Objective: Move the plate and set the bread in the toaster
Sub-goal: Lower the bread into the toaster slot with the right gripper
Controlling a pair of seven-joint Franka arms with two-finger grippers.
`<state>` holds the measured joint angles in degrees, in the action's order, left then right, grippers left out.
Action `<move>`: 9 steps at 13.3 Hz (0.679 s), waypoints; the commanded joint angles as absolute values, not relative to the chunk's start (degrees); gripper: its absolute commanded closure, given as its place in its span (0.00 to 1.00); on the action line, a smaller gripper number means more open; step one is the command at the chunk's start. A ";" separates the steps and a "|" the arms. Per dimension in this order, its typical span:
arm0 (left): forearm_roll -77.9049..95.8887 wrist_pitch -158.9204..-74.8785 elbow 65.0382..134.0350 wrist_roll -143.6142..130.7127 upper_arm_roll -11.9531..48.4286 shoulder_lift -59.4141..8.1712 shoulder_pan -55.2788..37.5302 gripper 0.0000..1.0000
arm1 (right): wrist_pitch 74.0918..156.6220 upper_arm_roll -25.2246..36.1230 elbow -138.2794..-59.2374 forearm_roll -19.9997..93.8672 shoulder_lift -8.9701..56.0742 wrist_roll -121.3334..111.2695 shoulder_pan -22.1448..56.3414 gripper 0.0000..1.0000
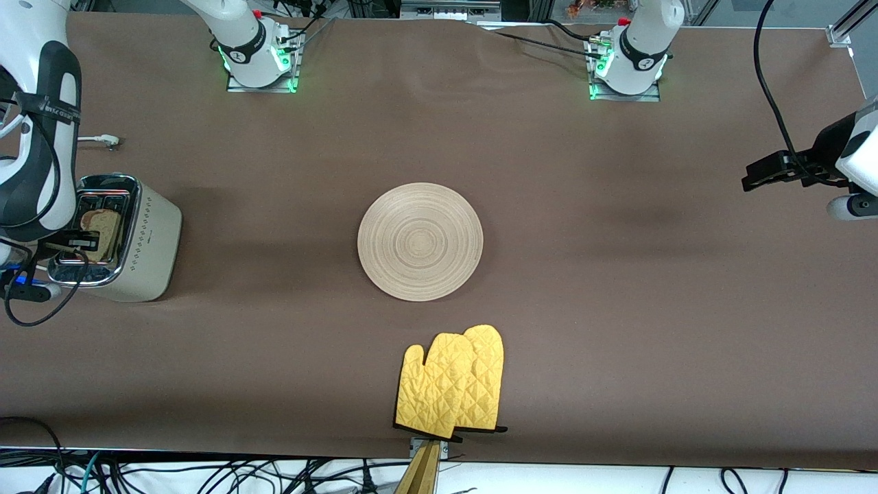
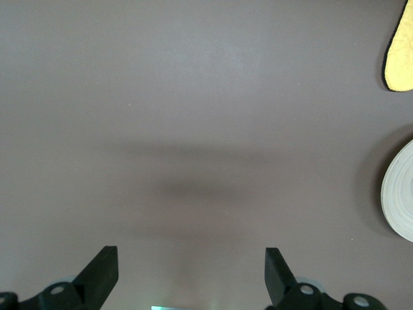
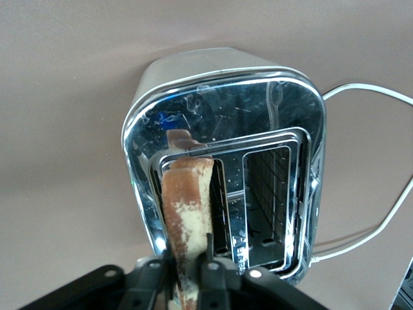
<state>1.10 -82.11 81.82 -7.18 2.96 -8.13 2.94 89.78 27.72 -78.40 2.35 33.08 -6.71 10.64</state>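
Note:
The cream toaster [image 1: 147, 243] with its chrome top stands at the right arm's end of the table. My right gripper [image 1: 82, 241] is over it, shut on the bread [image 1: 101, 226], which stands on edge with its lower part in a toaster slot. In the right wrist view the bread [image 3: 187, 213] sits between my fingers [image 3: 222, 274], partly in one slot of the toaster [image 3: 226, 90]; the second slot is empty. The round wooden plate [image 1: 420, 241] lies mid-table, empty. My left gripper [image 1: 772, 170] is open and empty, over bare table at the left arm's end; its fingers [image 2: 103, 271] are wide apart.
A yellow oven mitt [image 1: 453, 384] lies near the table's front edge, nearer to the front camera than the plate. The toaster's white cord and plug [image 1: 103, 140] lie beside the toaster, farther from the camera. The plate's rim [image 2: 400, 200] and the mitt [image 2: 401, 51] show in the left wrist view.

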 commanded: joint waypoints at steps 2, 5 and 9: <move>2.55 -81.74 81.83 -5.89 2.99 -8.00 3.16 0.00 | 92.37 27.69 -79.01 3.60 33.75 -8.87 10.28 0.01; 2.55 -81.74 81.83 -5.89 2.99 -7.91 3.16 0.00 | 91.76 27.69 -78.75 3.60 33.05 -10.37 10.37 0.01; 2.64 -81.65 81.74 -5.89 2.99 -7.82 3.16 0.00 | 86.94 27.60 -78.14 3.60 28.67 -10.55 10.90 0.00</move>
